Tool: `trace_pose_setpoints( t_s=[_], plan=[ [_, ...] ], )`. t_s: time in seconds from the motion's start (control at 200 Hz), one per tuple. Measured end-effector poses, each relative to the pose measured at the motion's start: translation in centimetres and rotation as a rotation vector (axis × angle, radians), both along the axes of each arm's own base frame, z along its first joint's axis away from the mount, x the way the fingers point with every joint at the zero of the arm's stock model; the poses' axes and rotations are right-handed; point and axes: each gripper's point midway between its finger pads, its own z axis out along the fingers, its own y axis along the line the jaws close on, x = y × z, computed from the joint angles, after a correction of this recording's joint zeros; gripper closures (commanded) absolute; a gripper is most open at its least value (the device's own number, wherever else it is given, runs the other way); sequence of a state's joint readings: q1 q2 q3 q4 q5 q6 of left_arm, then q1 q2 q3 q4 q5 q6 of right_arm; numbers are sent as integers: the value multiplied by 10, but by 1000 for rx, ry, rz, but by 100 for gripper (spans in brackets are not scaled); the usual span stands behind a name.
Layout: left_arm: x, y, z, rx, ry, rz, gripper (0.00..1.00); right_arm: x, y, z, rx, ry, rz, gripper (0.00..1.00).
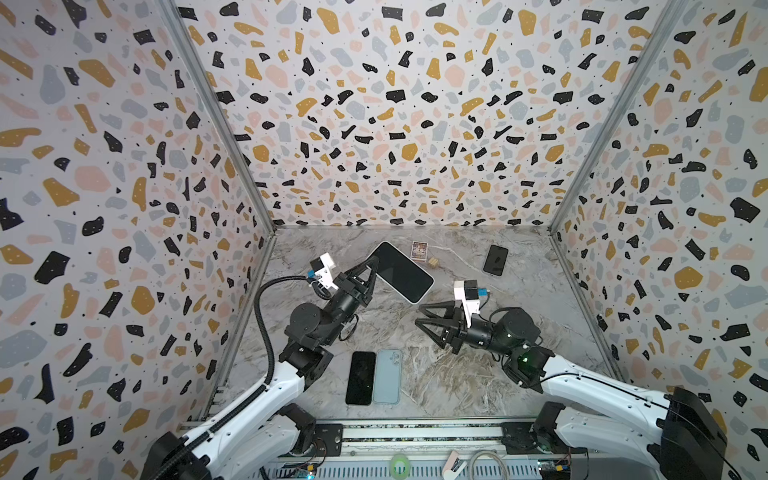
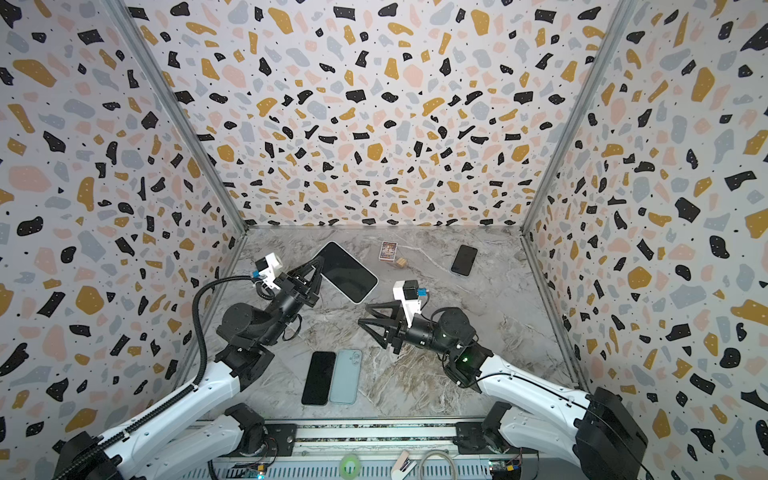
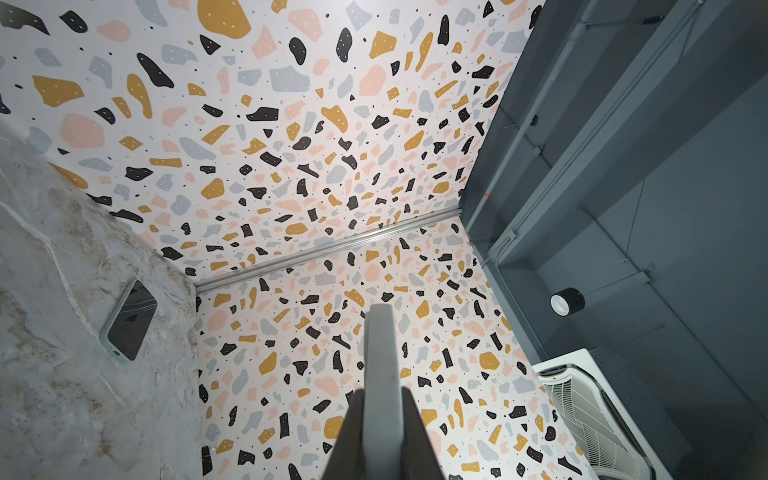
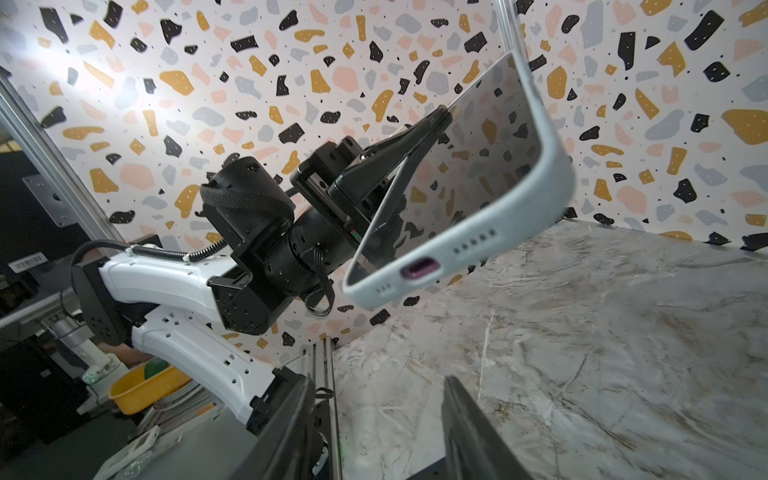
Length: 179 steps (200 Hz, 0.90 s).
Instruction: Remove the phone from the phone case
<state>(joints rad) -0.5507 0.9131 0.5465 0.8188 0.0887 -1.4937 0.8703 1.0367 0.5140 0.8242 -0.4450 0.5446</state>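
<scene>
Gripping: left end effector (image 1: 375,261) clamped on the phone case (image 4: 498,232) edge, held off the counter (image 1: 478,374), centre-left of frame
Phone (image 1: 400,271): seated in the case, tilted, screen showing
Right end effector (image 1: 418,315): jaws apart, empty, lower right of the phone

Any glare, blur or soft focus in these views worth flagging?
Right wrist: hot glare patch on the terrazzo wall; glossy screen of the pale-blue-cased phone mirrors the wall; right gripper's fingers soft. Left wrist: phone's edge blurs near lens. Both top views: sharp, evenly lit.
</scene>
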Motion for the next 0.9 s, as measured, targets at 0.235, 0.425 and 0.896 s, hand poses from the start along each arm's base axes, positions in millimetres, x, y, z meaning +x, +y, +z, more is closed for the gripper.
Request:
trace_pose_setpoints(
  t_s=[0.235, 0.425, 0.896],
  plan=[
    [-1, 1, -3, -8, -6, 1, 100, -5, -6, 9, 91, -2, 18, 43],
    [-1, 1, -4, -9, -6, 3, 100, -7, -9, 24, 147, -20, 20, 43],
    [-1, 3, -7, -14, -10, 9, 100, 5, 7, 21, 160, 32, 40, 45]
  ],
)
